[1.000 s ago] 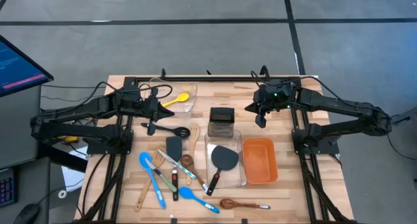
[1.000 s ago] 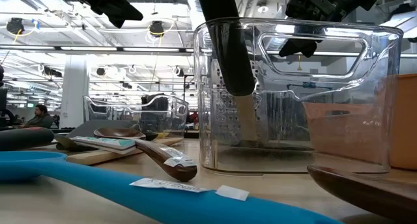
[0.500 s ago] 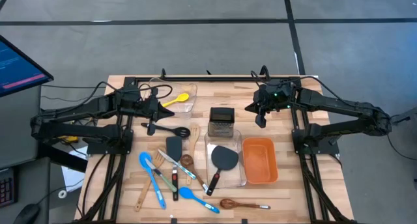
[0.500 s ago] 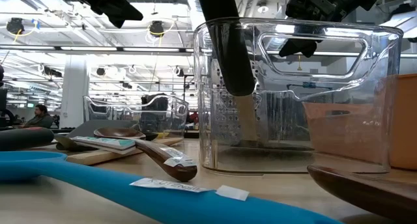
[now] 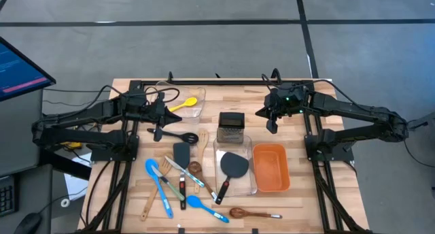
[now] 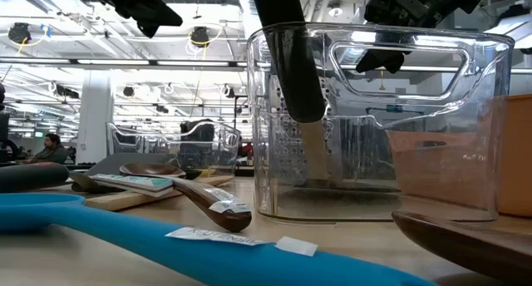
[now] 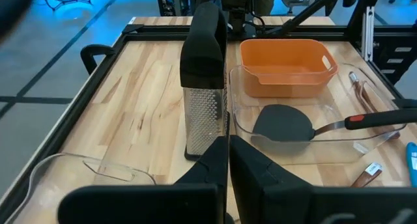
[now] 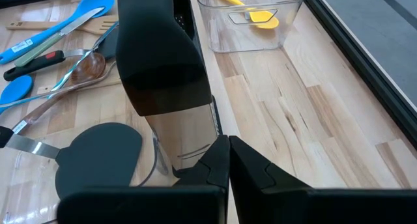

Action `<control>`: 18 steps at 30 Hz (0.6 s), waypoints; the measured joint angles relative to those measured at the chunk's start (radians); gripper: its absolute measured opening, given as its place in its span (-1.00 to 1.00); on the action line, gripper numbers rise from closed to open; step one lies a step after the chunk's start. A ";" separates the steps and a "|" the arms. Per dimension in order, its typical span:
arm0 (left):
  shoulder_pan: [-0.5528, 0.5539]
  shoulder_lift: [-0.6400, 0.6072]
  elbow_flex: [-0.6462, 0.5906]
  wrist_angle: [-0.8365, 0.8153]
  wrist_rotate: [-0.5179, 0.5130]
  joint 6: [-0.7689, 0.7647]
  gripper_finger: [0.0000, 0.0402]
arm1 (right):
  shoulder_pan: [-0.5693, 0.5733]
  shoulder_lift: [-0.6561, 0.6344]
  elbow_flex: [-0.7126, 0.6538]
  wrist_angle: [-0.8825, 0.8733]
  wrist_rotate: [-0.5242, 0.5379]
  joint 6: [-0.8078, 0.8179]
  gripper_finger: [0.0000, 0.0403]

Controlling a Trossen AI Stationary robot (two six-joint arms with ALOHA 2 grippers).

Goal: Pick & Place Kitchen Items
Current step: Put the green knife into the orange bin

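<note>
Many kitchen items lie on the wooden table: blue spoons (image 5: 162,188), wooden spoons (image 5: 246,212) and a black slotted spoon (image 5: 173,135) near the front left. A steel box grater (image 5: 231,127) stands upright mid-table. A black turner (image 5: 232,168) rests in a clear container (image 5: 234,164); a yellow spoon (image 5: 186,103) lies in another clear container (image 5: 182,101) at the far left. My left gripper (image 5: 165,112) hovers shut near the yellow spoon's container. My right gripper (image 5: 272,125) hovers shut to the grater's right. Neither holds anything.
An orange tray (image 5: 270,168) sits right of the turner's clear container. Bare table lies at the far middle and along the right side. A monitor (image 5: 17,67) stands off the table's left.
</note>
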 joint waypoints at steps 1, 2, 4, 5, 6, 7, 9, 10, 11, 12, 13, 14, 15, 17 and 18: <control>0.000 0.000 0.000 0.000 0.000 -0.006 -0.99 | 0.000 0.000 0.000 0.000 0.000 0.000 -1.00; 0.000 0.000 0.000 0.001 0.000 -0.007 -0.99 | 0.000 0.000 0.000 -0.001 0.000 0.000 -1.00; 0.000 0.000 0.000 0.005 0.000 -0.007 -0.99 | 0.000 0.000 0.000 -0.001 0.000 0.000 -1.00; 0.000 0.000 0.000 0.006 0.000 -0.007 -0.99 | 0.000 0.000 0.000 -0.001 0.000 0.000 -1.00; 0.000 0.000 0.000 0.006 0.000 -0.007 -0.99 | 0.000 0.000 0.000 -0.001 0.000 0.000 -1.00; 0.000 0.000 0.000 0.006 0.000 -0.007 -0.99 | 0.000 0.000 0.000 -0.001 0.001 0.000 -1.00; 0.000 0.000 0.000 0.006 0.000 -0.007 -0.99 | 0.000 0.000 0.000 -0.004 0.001 0.000 -1.00; 0.000 0.000 0.000 0.006 0.000 -0.007 -0.99 | 0.000 0.000 0.000 -0.010 0.001 0.000 -1.00; 0.000 0.000 0.000 0.005 0.000 -0.007 -0.99 | 0.000 0.000 0.000 -0.016 0.001 0.000 -1.00; 0.000 0.000 0.000 0.005 0.000 -0.007 -0.99 | 0.000 0.000 0.000 -0.021 0.001 0.000 -1.00; 0.000 0.000 0.000 0.005 0.000 -0.006 -0.99 | 0.000 0.000 0.000 -0.022 0.001 0.000 -1.00; 0.000 0.000 0.000 0.005 0.000 -0.006 -0.99 | 0.000 0.000 0.000 -0.024 0.001 0.000 -1.00; 0.000 0.000 0.000 0.005 0.000 -0.006 -0.99 | 0.000 0.000 0.000 -0.024 0.002 0.000 -1.00; 0.000 0.000 0.000 0.006 0.000 -0.006 -0.99 | 0.000 0.000 0.000 -0.022 0.002 -0.001 -1.00; 0.000 0.000 0.000 0.006 0.000 -0.006 -0.99 | 0.000 0.000 0.000 -0.017 0.002 -0.002 -1.00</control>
